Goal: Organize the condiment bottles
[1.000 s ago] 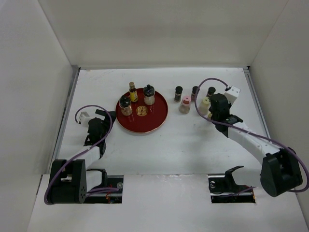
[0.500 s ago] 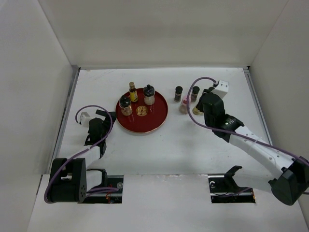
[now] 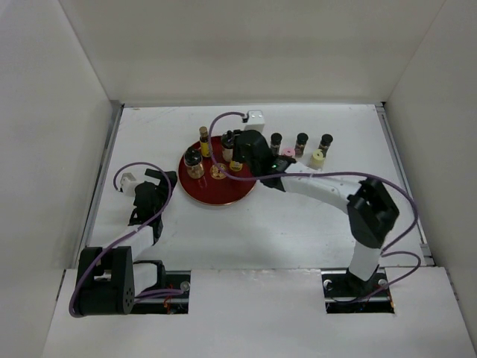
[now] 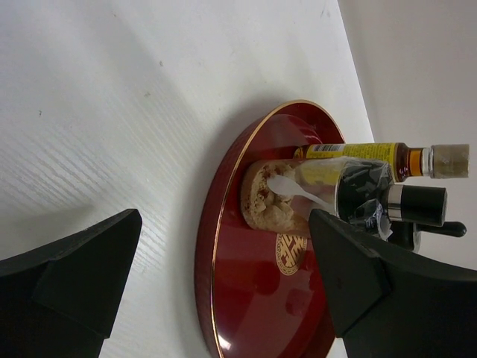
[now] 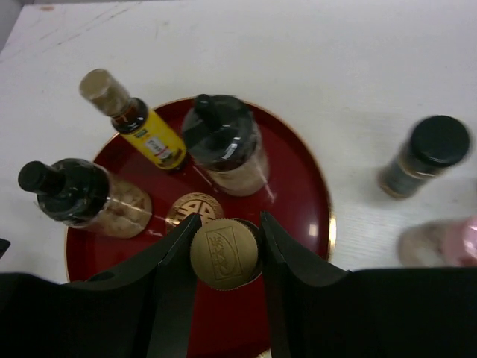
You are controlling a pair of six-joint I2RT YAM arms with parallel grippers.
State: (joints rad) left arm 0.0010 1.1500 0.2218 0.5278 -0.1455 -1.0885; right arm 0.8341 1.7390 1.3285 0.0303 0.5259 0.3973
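The right gripper [image 5: 226, 237] pinches a gold-capped bottle [image 5: 223, 254] over the red tray [image 5: 302, 175]. Just beyond it on the tray stand a yellow-labelled bottle [image 5: 146, 131], a wide black-capped jar [image 5: 224, 146] and, further left, a black-stoppered jar [image 5: 83, 196]. To its right a dark-capped bottle [image 5: 425, 156] stands on the bench [image 5: 373, 60]. The left gripper [image 4: 223, 265] is spread, with the tray ahead of it.

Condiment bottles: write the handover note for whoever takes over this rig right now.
Left gripper: open, empty, just left of the red tray.
Right gripper: shut on a brown-capped bottle over the tray's middle, not yet released.
Done: three on the tray: a yellow-labelled bottle and two black-capped jars.
Left: release the held bottle. Five more stand on the table right of the tray: three dark-capped bottles, a pink-capped jar and a pale-yellow-capped jar.
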